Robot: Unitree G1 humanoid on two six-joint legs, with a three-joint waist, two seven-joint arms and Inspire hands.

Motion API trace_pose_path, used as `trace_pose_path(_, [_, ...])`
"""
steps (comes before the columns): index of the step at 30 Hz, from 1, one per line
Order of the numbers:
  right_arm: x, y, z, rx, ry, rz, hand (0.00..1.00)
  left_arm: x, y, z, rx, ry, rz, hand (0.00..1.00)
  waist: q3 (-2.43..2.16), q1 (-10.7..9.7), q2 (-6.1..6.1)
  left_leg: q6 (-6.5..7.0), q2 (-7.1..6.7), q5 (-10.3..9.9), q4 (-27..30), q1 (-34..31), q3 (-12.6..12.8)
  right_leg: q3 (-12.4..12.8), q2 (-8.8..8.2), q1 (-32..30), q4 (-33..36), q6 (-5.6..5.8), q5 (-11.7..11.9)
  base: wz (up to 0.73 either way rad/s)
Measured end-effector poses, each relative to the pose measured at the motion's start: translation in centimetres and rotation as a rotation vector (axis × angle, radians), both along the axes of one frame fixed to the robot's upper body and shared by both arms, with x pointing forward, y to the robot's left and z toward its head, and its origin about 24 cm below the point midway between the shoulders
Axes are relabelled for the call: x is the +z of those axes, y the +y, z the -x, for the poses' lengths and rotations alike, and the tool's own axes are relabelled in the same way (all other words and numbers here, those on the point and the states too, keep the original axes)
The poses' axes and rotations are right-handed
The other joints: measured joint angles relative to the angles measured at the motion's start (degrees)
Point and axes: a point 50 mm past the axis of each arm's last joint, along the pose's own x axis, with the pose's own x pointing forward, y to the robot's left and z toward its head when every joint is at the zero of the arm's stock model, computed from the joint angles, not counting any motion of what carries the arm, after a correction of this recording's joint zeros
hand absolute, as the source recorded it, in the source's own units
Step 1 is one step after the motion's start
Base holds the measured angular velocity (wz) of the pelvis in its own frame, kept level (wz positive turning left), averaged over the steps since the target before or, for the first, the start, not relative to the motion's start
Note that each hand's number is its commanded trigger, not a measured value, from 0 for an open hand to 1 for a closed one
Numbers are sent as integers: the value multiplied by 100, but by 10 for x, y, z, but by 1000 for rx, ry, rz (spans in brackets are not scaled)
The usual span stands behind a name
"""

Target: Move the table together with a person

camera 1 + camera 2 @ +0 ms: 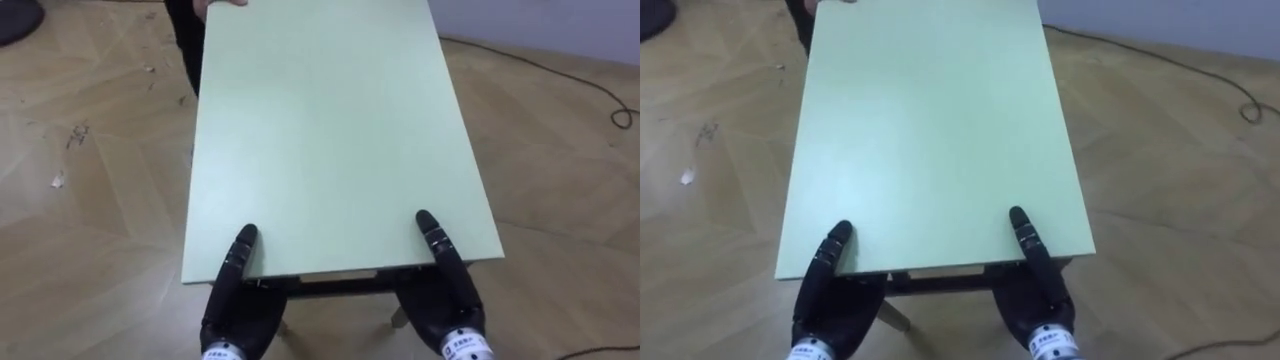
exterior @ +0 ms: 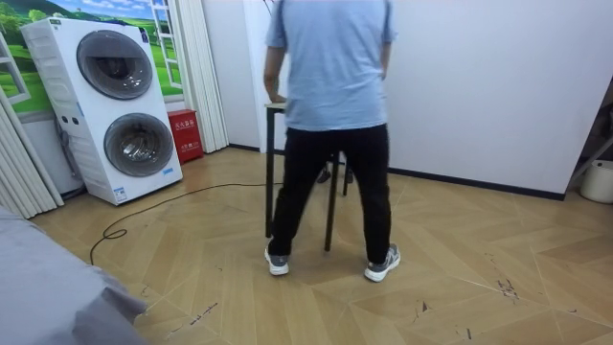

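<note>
Washing machines: two white front-loading washing machines (image 2: 110,105) are stacked at the room view's left. A small label sits low on the front, its print too small to read.
Red box: a low red box (image 2: 185,135) stands on the floor between the machines and a white curtain (image 2: 198,67). Its white characters cannot be made out.
Left hand: the left hand (image 1: 240,300) is at the table's near edge by the left corner. The thumb lies flat on the top and the rest goes beneath, so the grip cannot be told.
Table: the pale green table (image 1: 330,130), on a dark frame, stretches away from the robot towards the person, above the wooden floor (image 1: 80,200).
Person: a person (image 2: 330,96) in a blue shirt and black trousers stands at the table's far edge. With their back to the room camera, they screen most of the table from it. In the eye views the person's hand (image 1: 222,3) is on the far edge near the left corner.
Right hand: the right hand (image 1: 445,300) is at the near edge by the right corner. The thumb is flat on the top and the rest is under it, so the grip cannot be told.
Wall: a plain white wall (image 2: 479,86) stands behind the table.
Container: a white container (image 2: 600,180) sits on the floor at the room view's right edge.
</note>
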Motion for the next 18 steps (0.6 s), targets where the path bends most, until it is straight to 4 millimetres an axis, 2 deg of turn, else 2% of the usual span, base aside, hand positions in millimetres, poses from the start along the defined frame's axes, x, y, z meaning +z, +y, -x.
trace_pose_path(1, [0,0,1,-3,0,-1,100,0,0,-1,-4,-2,-2,100,0,-24,1,-2,21,26,-3,-41,137,-81,-14,25,0,-3,-22,115])
trace_pose_path(2, [-1,1,2,-13,-3,-11,100,1,0,-3,-13,-8,-2,100,4,-165,7,7,67,118,-7,-167,548,-317,-69,88,0,-5,-70,149])
trace_pose_path(3, [-1,0,3,-23,-2,-22,100,2,-1,-4,-19,-14,-2,100,6,-353,14,63,126,265,-46,-257,1152,-547,-137,135,-2,5,-96,162])
trace_pose_path(5, [-1,-1,4,-37,-11,-28,100,4,-2,-8,-40,-29,-12,100,5,-506,23,161,144,436,-127,-344,1744,-711,-203,178,1,43,-189,137])
trace_pose_path(7, [-1,-2,3,-41,-13,-25,100,4,-3,-8,-40,-28,-13,100,10,-450,40,165,110,462,-87,-424,1739,-721,-225,198,1,57,-322,68])
trace_pose_path(10, [1,-6,2,-38,-22,-15,100,4,-5,-7,-46,-24,-3,100,9,-294,190,179,55,551,-83,-538,1559,-1012,-285,207,22,29,-396,37])
trace_pose_path(12, [1,-6,2,-39,-19,-15,100,3,-5,-6,-45,-21,-3,100,13,-272,190,216,-14,664,-161,-581,1491,-1260,-402,233,116,31,-487,62])
trace_pose_path(14, [1,-5,2,-37,-19,-13,100,3,-4,-5,-43,-17,-6,100,34,-223,157,244,-46,689,-135,-607,1458,-1409,-510,235,285,58,-627,55])
trace_pose_path(16, [1,-5,3,-35,-18,-6,100,2,-5,-3,-38,-13,-8,100,47,-170,134,269,-188,698,-106,-673,1249,-1507,-575,244,473,111,-742,59])
trace_pose_path(17, [0,-5,5,-38,-15,-6,100,2,-6,-2,-41,-13,-8,100,52,-180,122,300,-276,716,-118,-719,1041,-1484,-613,261,579,144,-793,101])
trace_pose_path(18, [0,-6,6,-45,-16,-6,100,2,-7,-2,-43,-14,-9,100,49,-282,107,342,-399,756,-106,-765,715,-1390,-629,301,650,191,-839,120])
